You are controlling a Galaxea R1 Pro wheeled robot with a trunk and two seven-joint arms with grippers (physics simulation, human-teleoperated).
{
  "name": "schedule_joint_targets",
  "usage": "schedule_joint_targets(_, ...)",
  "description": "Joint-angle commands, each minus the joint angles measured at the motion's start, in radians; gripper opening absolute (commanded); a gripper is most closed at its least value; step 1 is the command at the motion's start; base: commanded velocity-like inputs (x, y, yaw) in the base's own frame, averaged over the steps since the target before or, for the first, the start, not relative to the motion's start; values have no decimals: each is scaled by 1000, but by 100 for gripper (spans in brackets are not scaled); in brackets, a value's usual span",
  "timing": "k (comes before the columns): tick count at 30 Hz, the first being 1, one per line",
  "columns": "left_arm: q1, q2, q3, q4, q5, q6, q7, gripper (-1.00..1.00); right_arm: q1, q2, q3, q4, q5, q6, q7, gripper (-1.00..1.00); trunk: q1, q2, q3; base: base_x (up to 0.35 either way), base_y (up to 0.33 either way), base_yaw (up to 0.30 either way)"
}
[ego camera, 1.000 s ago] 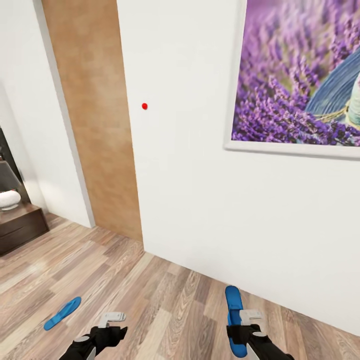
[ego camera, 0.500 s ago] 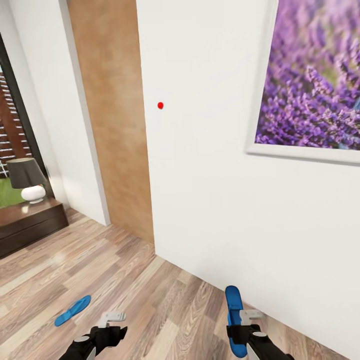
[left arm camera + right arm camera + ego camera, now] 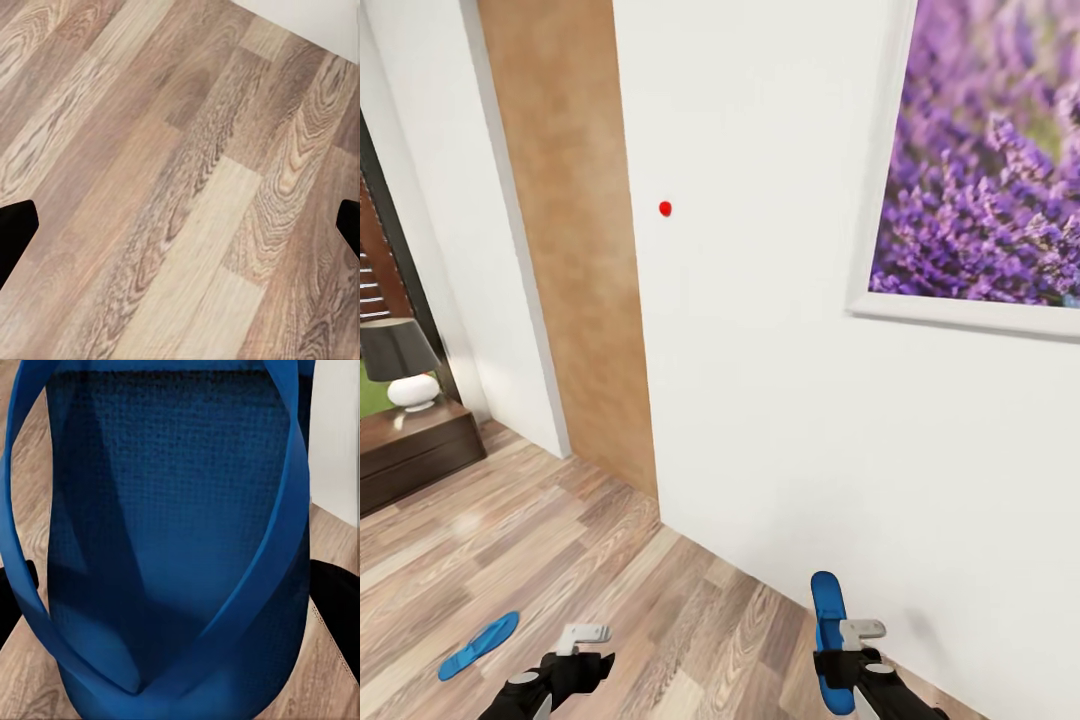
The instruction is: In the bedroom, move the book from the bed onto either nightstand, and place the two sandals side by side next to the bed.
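Observation:
My right gripper (image 3: 841, 664) is shut on a bright blue sandal (image 3: 826, 610), which sticks up and forward out of the fingers, close to the white wall. In the right wrist view the sandal (image 3: 172, 510) shows its sole and strap between the dark fingers (image 3: 334, 592). The second blue sandal (image 3: 480, 645) lies flat on the wood-plank floor (image 3: 560, 520), left of my left gripper (image 3: 578, 665). That gripper (image 3: 180, 225) is open over bare planks, holding nothing. The book and the bed are out of view.
A white wall (image 3: 760, 400) with a framed lavender picture (image 3: 990, 160) stands right ahead. A brown wooden panel (image 3: 570, 250) is left of it. At far left a low dark-brown cabinet (image 3: 410, 460) carries a lamp (image 3: 400, 365) by a dark-framed window.
The whole picture has shifted, so the camera has turned and come nearer the wall. Both arms hold the same pose, and the right gripper still grips the sandal.

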Motion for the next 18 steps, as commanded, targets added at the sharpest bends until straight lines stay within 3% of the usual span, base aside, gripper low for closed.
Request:
schedule_joint_targets(1, 0, 0, 0, -2, 4, 7, -3, 100, 0, 0, 3, -2, 0, 7, -5, -100, 0, 0, -1, 233, -77, 27)
schedule_joint_targets(8, 0, 0, 0, -2, 4, 7, -3, 100, 0, 1, 3, -2, 0, 7, -5, -100, 0, 0, -1, 112, -28, 177)
schedule_joint_targets(18, 0, 0, 0, -2, 4, 7, -3, 100, 0, 1, 3, -2, 0, 7, -5, -100, 0, 0, -1, 21, -5, 268)
